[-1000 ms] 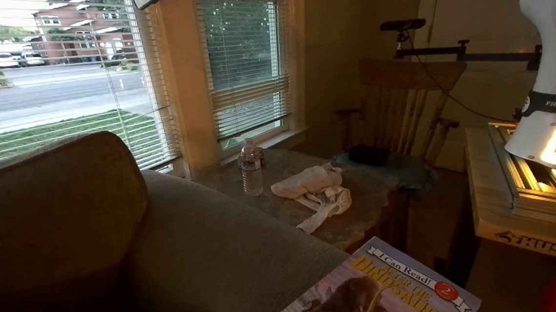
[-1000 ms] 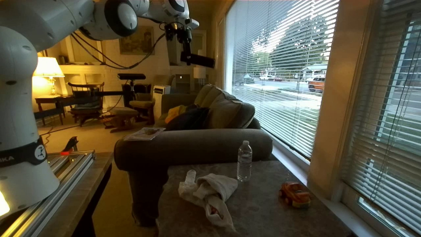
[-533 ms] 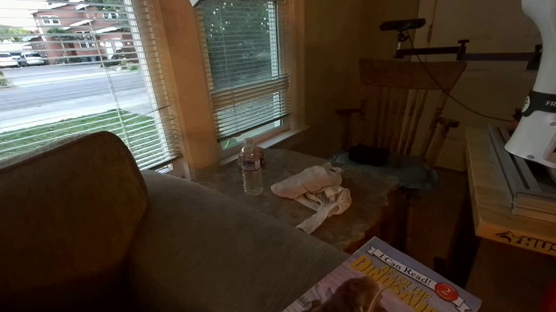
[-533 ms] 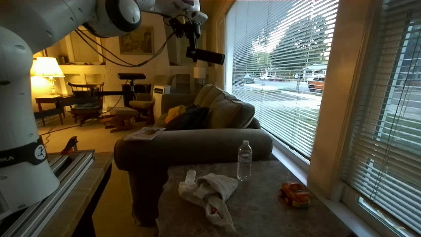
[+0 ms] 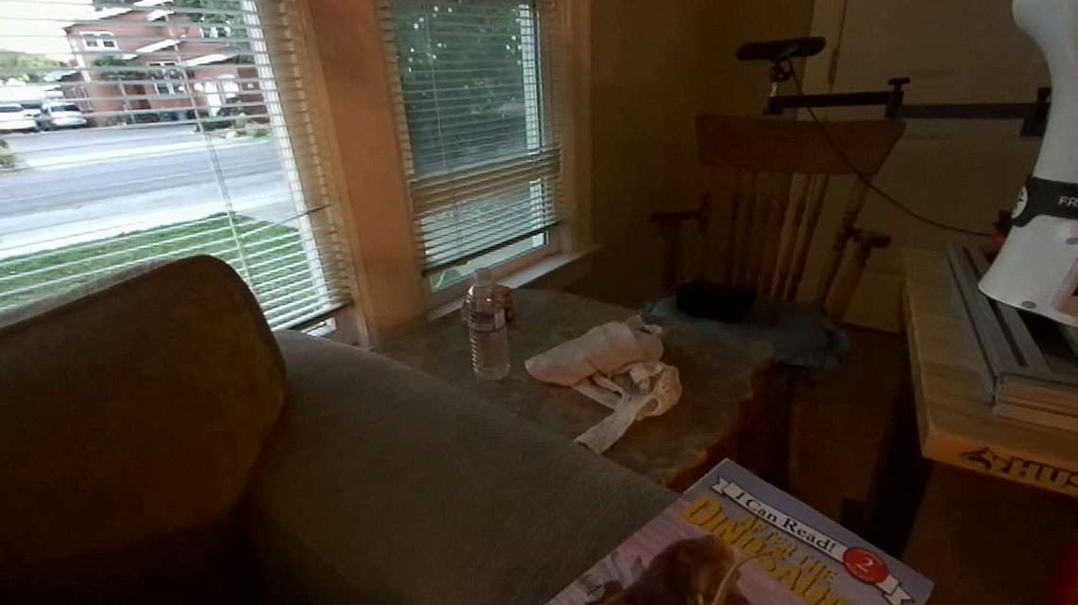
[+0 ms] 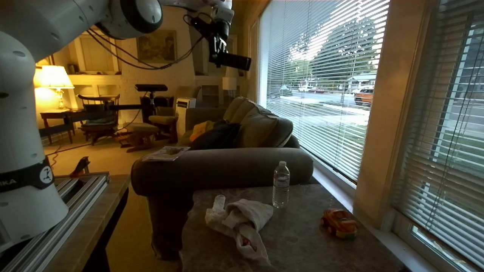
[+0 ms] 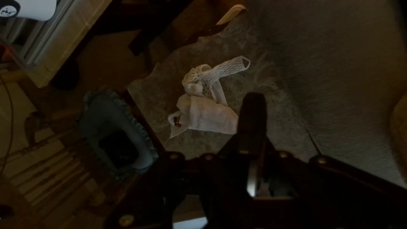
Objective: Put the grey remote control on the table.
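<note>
Upper middle of an exterior view: tool point(image 6: 217, 56) pinches grey remote control point(image 6: 237, 61), which juts rightward, long axis near level, slightly drooping. Worktop point(image 6: 302, 241) lies well below, lower right.

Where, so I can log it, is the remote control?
In an exterior view, the remote control is gripped by the hand at upper centre, just left of the blinds, off the table.

A mottled grey-brown, flat-topped side table point(image 6: 302, 249) is carrying a crumpled white cloth point(image 6: 250, 214), an upright clear plastic bottle point(image 6: 281, 189) and an orange toy car point(image 6: 339, 223); a rounded brown fabric sofa arm point(image 6: 227, 167) is bearing an illustrated book point(image 5: 728, 564).
</note>
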{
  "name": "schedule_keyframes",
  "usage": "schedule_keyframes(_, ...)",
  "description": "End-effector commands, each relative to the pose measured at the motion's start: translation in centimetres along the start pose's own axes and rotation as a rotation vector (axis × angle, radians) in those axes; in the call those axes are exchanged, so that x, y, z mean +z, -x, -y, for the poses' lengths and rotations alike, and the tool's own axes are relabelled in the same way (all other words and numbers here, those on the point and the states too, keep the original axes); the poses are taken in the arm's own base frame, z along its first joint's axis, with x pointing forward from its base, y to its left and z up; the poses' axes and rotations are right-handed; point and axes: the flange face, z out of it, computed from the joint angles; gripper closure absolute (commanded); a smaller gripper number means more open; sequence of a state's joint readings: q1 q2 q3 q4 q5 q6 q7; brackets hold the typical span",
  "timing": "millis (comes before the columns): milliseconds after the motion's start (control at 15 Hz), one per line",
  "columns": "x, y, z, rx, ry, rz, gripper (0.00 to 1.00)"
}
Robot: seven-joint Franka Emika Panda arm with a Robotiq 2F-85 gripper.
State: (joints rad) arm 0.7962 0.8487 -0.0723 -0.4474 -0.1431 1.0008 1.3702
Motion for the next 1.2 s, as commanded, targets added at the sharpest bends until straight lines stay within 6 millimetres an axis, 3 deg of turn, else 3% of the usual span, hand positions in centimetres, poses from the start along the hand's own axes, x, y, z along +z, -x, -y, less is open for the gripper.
schedule_keyframes(0,0.1,-0.1,0.0,-0.001,0.002,0.000,0.85)
schedule_keyframes(133,0.2,-0.1,0.1,-0.001,0.004,0.000,0.85)
schedule_keyframes(200,0.6,-0.3,0.3,-0.009,0.006,0.006,0.96)
schedule_keyframes(533,3.7,0.9,1.6,-0.085,0.077,0.139,0.96)
schedule_keyframes(867,3.2,4.2,0.4,-0.071,0.155,0.275,0.96)
schedule_keyframes(1133,1.4,7.1,-0.6,-0.006,0.174,0.361,0.96)
